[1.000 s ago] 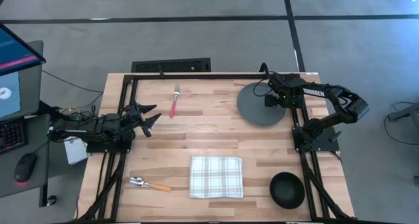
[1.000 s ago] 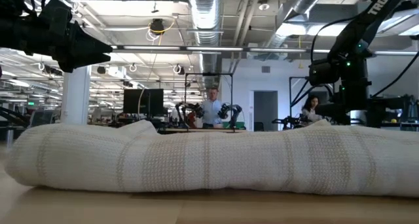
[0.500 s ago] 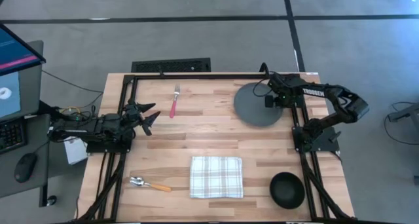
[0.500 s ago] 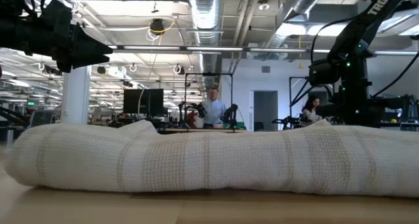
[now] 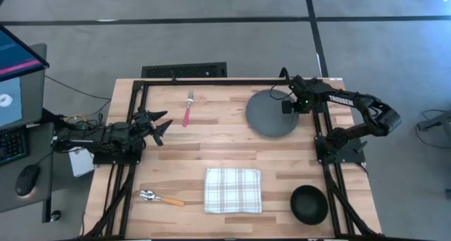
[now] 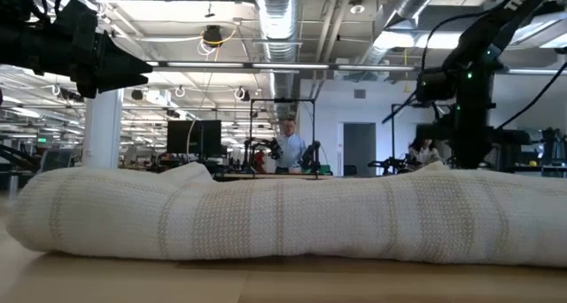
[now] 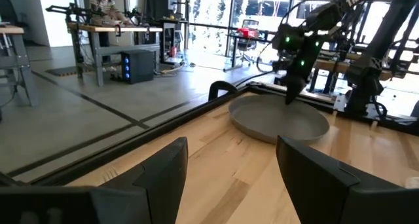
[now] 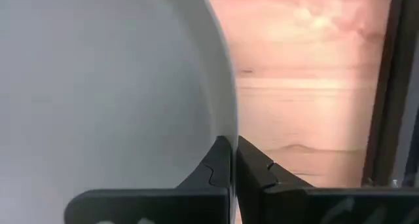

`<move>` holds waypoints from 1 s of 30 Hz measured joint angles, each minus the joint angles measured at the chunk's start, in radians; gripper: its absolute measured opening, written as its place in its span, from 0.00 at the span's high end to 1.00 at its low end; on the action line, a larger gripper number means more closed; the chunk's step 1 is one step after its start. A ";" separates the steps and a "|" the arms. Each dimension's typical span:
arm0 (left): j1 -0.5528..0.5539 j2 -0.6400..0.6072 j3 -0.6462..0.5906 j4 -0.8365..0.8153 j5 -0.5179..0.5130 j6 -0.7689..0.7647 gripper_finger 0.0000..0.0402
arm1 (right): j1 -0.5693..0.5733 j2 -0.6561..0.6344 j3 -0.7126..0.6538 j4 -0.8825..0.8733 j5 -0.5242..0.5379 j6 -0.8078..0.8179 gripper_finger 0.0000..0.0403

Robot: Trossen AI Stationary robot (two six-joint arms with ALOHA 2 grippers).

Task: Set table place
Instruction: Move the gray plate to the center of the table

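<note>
Right wrist view: plate (image 8: 98,86) rim between jaws (pinched).

The desk (image 5: 225,146) is pale striped wood edged in black rail. At upper right of the high view lies a dark grey plate (image 5: 271,114); at lower right a black bowl (image 5: 309,204). The napkin (image 5: 232,190) is white with grey checks. The fork (image 5: 187,110) has a pink handle, the spoon (image 5: 159,197) an orange one
</note>
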 joint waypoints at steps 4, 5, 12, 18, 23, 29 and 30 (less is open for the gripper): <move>0.000 0.000 0.000 0.000 0.000 0.000 0.44 | 0.000 -0.071 0.055 -0.002 -0.068 -0.009 0.94; 0.000 0.000 0.000 0.000 0.000 0.000 0.44 | 0.000 -0.088 0.072 -0.001 -0.089 -0.011 0.94; 0.000 0.000 0.000 0.000 -0.002 0.006 0.44 | 0.082 -0.164 0.208 -0.004 -0.141 0.003 0.94; 0.000 0.000 0.000 0.000 -0.053 0.006 0.44 | 0.235 -0.123 0.316 0.005 -0.145 0.028 0.94; 0.000 0.000 0.000 0.000 -0.053 0.004 0.44 | 0.359 -0.039 0.376 0.029 -0.145 0.053 0.94; 0.000 0.000 0.000 0.000 -0.053 0.002 0.44 | 0.465 0.105 0.394 0.117 -0.144 0.053 0.94; 0.000 0.000 0.000 0.000 -0.053 0.002 0.44 | 0.477 0.125 0.395 0.150 -0.145 0.054 0.94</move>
